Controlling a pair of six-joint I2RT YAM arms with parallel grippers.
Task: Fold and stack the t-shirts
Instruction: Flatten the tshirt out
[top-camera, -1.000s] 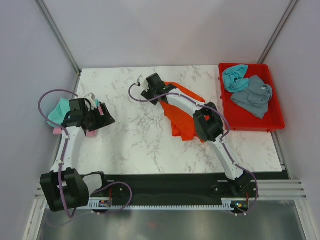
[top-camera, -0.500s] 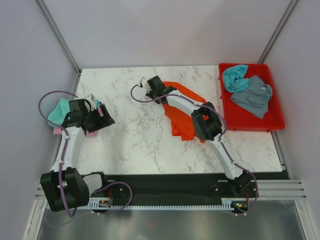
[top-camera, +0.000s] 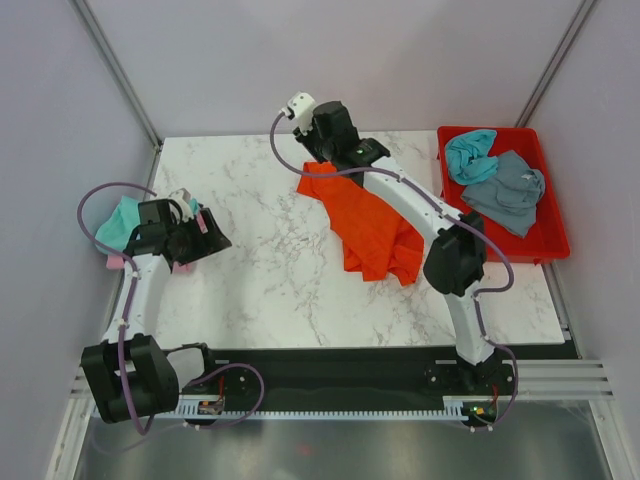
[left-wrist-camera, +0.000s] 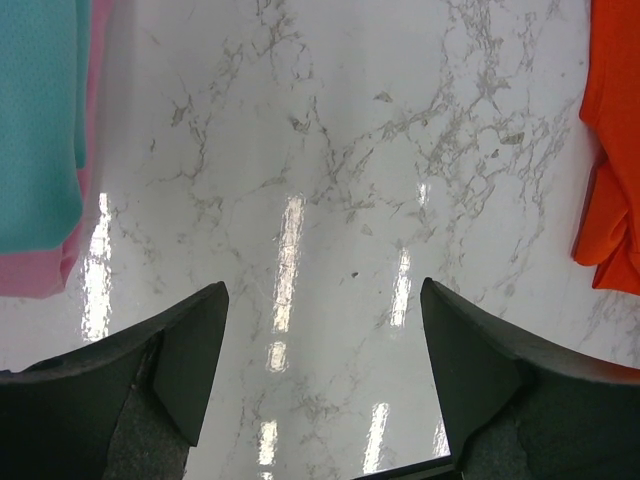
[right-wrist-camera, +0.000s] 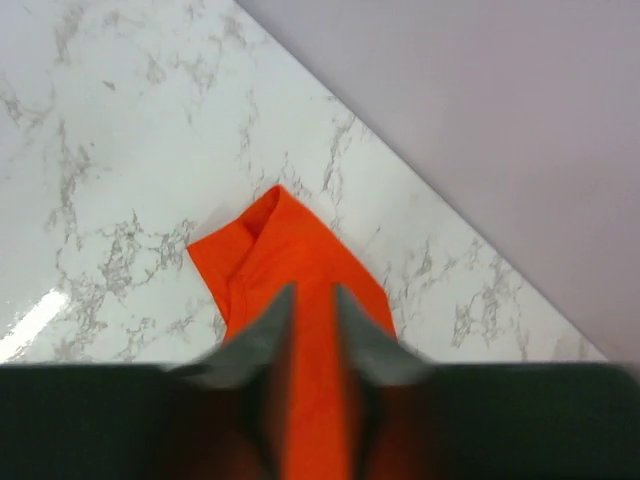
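The right pincer is slightly open and empty above one end of the orange shirt. The whole shirt lies on the marble surface, back toward that arm's base. The left pincer is released above the surface, with a teal shirt lying on a pink shirt ahead to its left.

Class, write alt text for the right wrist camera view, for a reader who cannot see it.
The right hand is slightly open and empty above the orange t-shirt, whose cloth spreads out ahead of it over the white marble table. A plain pale wall fills the upper right.
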